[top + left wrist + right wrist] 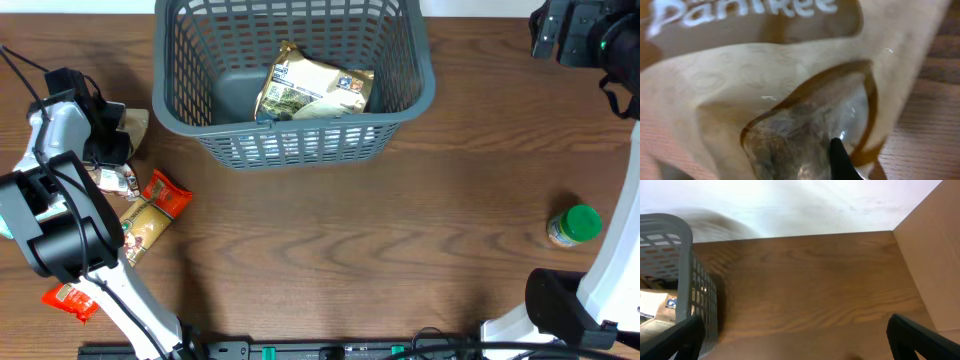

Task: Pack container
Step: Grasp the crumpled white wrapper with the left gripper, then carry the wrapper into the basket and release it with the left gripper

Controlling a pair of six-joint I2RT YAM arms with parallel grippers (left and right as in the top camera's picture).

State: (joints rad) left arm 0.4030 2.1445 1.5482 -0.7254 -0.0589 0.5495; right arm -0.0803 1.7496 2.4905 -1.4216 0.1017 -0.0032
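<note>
Left gripper (108, 140) is at the tan packet (765, 90); I cannot tell its grip. Hold firmly, then lift right over the basket (428, 85) rim.

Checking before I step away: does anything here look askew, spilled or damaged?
Nothing spilled or torn. The gold packet in the container looks propped against its wall, not flat. A long red-and-yellow packet lies beside the tan pouch.

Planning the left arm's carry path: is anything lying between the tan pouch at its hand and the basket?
Nothing visible does. Only bare table separates the tan pouch from the left wall of the container. The green-lidded jar stands far to the right, off that path.
</note>
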